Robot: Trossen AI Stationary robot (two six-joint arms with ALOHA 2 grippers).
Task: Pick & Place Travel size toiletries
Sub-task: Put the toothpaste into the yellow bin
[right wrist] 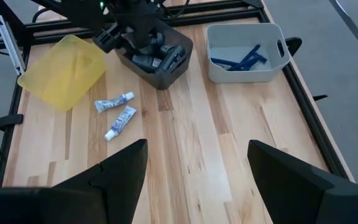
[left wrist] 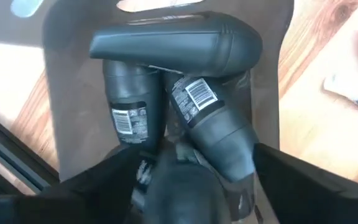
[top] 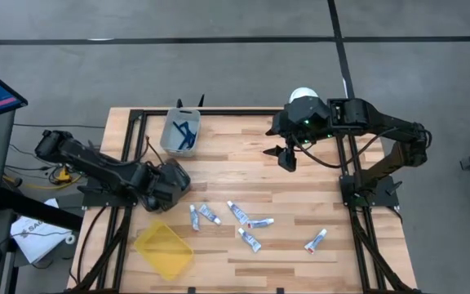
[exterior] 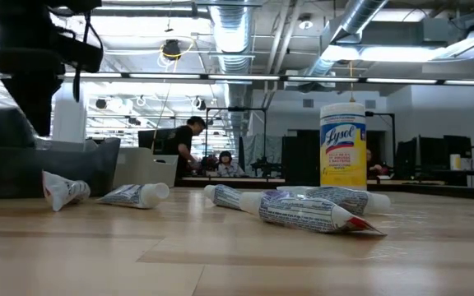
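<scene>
The pale wooden table carries three containers: an empty shallow yellow plastic tray near its front-left corner, a dark grey bin of dark oval deodorant-like bottles at the left edge, and a pale grey tub of slim blue razors at the back. The left gripper hangs over the dark bin, apparently unclenched. The right gripper, released, hovers mid-back. Six small white toothpaste tubes lie scattered across the front half; probably light and soft, best pinched mid-body.
</scene>
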